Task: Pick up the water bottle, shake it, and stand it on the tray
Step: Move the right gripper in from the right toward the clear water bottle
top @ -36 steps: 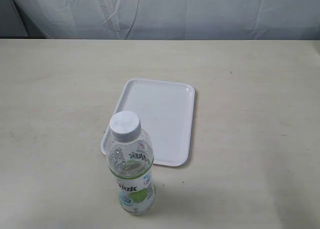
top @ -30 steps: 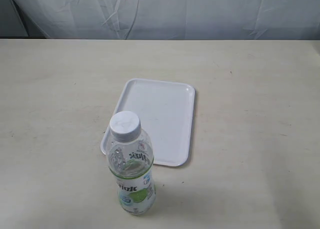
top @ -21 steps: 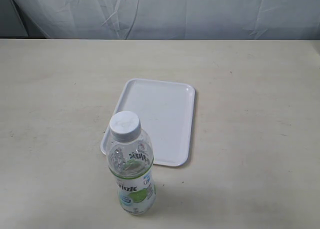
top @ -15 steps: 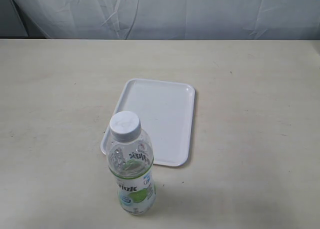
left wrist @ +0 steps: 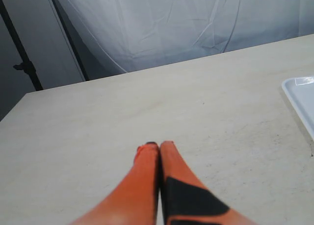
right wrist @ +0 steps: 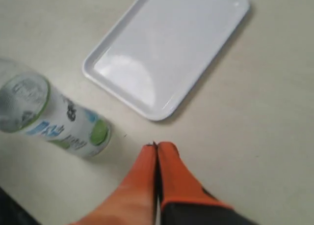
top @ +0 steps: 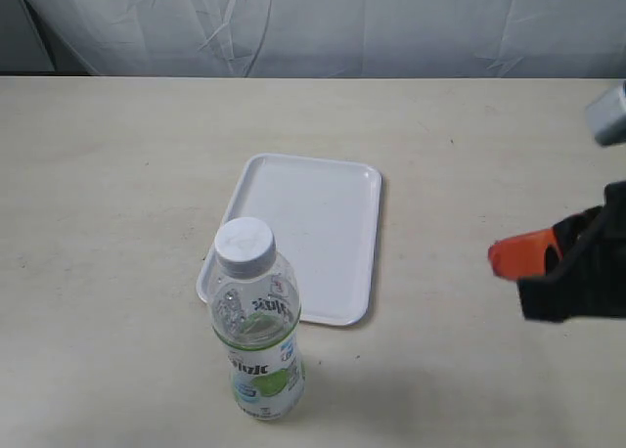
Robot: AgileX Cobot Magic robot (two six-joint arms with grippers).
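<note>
The water bottle (top: 256,321), clear with a white cap and a lime label, stands upright on the table just in front of the tray's near left corner. The white tray (top: 303,235) lies flat mid-table with nothing on it. My right gripper (top: 496,258) hovers at the right side of the exterior view, orange fingers pressed together, well apart from the bottle. In the right wrist view the bottle (right wrist: 54,117) and the tray (right wrist: 167,48) lie beyond the shut gripper (right wrist: 157,146). My left gripper (left wrist: 158,145) is shut over bare table, holding nothing.
The beige table (top: 117,174) spreads all around the tray. A grey-white curtain (top: 313,22) hangs behind its far edge. A corner of the tray (left wrist: 301,99) shows at the edge of the left wrist view.
My right arm has come into the exterior view from the right edge. The bottle and tray have not moved.
</note>
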